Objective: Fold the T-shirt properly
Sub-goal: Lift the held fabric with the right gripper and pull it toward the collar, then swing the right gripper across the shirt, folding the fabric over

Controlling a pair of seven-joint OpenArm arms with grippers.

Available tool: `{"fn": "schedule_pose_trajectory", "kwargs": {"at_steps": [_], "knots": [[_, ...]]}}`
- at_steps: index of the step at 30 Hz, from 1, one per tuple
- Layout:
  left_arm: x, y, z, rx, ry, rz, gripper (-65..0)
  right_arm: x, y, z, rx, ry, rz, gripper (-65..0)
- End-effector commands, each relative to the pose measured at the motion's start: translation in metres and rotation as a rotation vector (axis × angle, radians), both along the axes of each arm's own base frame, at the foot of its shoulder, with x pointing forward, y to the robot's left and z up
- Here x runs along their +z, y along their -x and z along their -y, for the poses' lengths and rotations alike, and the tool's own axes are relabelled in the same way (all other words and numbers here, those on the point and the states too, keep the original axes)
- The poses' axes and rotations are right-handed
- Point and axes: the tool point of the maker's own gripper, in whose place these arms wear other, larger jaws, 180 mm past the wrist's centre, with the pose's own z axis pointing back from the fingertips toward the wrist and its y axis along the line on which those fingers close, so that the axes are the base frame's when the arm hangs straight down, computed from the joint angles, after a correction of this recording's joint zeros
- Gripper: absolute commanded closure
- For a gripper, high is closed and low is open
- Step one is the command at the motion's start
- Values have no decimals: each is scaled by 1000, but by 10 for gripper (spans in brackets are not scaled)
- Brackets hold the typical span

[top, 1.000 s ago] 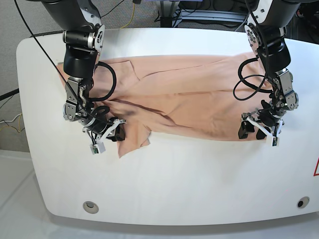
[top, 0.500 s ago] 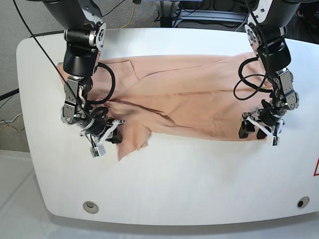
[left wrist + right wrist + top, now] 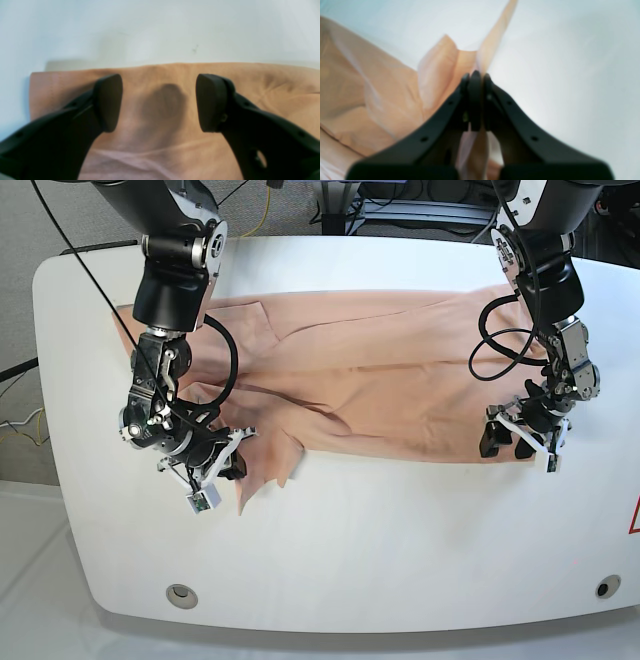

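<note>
The peach T-shirt (image 3: 380,370) lies spread and wrinkled across the far half of the white table (image 3: 400,560). My right gripper (image 3: 230,465), on the base view's left, is shut on a loose flap at the shirt's near left corner. In the right wrist view the fingertips (image 3: 475,100) pinch a thin fold of fabric (image 3: 437,75) that stands up above them. My left gripper (image 3: 505,446) is open and straddles the shirt's near right corner. In the left wrist view both fingers (image 3: 110,100) sit low over the cloth (image 3: 250,82), just behind its edge.
Two round holes (image 3: 181,592) (image 3: 605,586) sit near the table's front corners. Cables and equipment (image 3: 400,205) lie beyond the far edge. A red mark (image 3: 634,518) shows at the table's right edge.
My right gripper has closed on the shirt's flap and risen a little, lifting the flap with it. The left gripper has stayed in place.
</note>
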Motion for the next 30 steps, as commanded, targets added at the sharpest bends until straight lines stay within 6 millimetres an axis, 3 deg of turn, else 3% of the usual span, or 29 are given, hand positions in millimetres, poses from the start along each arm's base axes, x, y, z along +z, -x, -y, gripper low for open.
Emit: {"fn": "schedule_pose_trajectory", "kwargs": {"at_steps": [1, 6, 8, 14, 30], "knots": [[17, -12, -5, 1, -10, 43, -437, 40, -13, -5, 17, -3, 103, 0], [17, -12, -5, 0, -9, 44, -442, 54, -3, -19, 46, 4, 110, 0], [15, -10, -6, 3, -9, 46, -447, 56, 4, -35, 75, -22, 95, 0], [14, -9, -6, 1, -11, 45, -449, 53, 18, -51, 114, -45, 67, 0], [9, -4, -6, 4, -9, 25, -454, 30, 70, -55, 125, -21, -29, 0]]}}
